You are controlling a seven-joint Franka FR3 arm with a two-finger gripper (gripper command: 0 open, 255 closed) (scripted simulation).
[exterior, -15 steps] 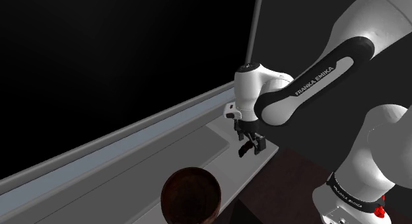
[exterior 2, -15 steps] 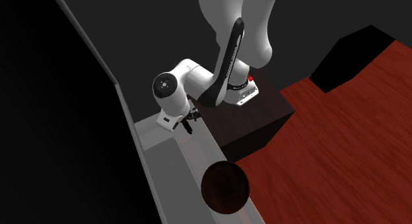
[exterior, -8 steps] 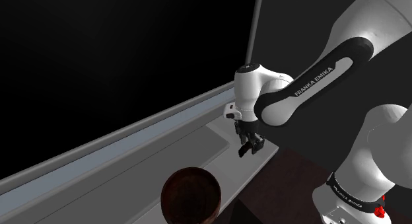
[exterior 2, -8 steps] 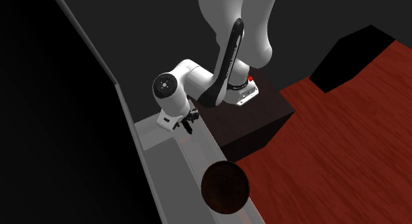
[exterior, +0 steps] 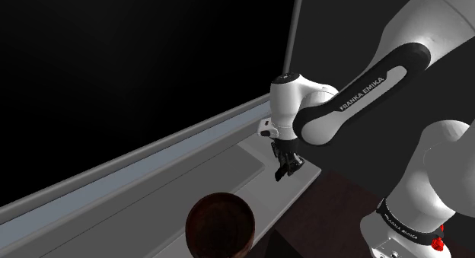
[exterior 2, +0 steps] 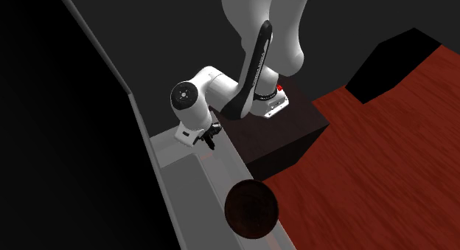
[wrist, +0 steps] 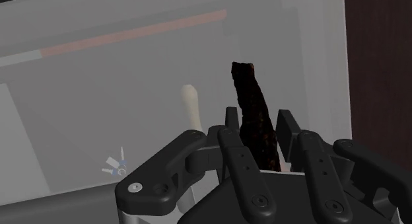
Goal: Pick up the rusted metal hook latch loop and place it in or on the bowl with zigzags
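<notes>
My black gripper (wrist: pixel 258 121) is shut on a dark, rusty elongated piece, the hook latch loop (wrist: pixel 253 107), which stands up between the two fingers. In the shoulder view the gripper (exterior: pixel 287 170) hangs low over the far end of a grey counter (exterior: pixel 183 180), with its fingers close together. The second exterior view has the gripper (exterior 2: pixel 212 140) just under the white wrist. A dark brown round bowl (exterior: pixel 221 222) sits on the counter's near part, well apart from the gripper; the same bowl (exterior 2: pixel 251 208) lies below it in the second exterior view. No zigzags are visible on it.
A pale cream stick-like object (wrist: pixel 191 100) and small white-and-blue bits (wrist: pixel 115 167) lie on the grey surface beside the gripper. A raised grey ledge (exterior: pixel 152 154) runs along the counter's far side. The dark stand (exterior 2: pixel 284 134) borders the counter, above a red wooden floor (exterior 2: pixel 383 160).
The fingers have closed from wide apart onto the latch loop. The arm and the bowl have hardly moved.
</notes>
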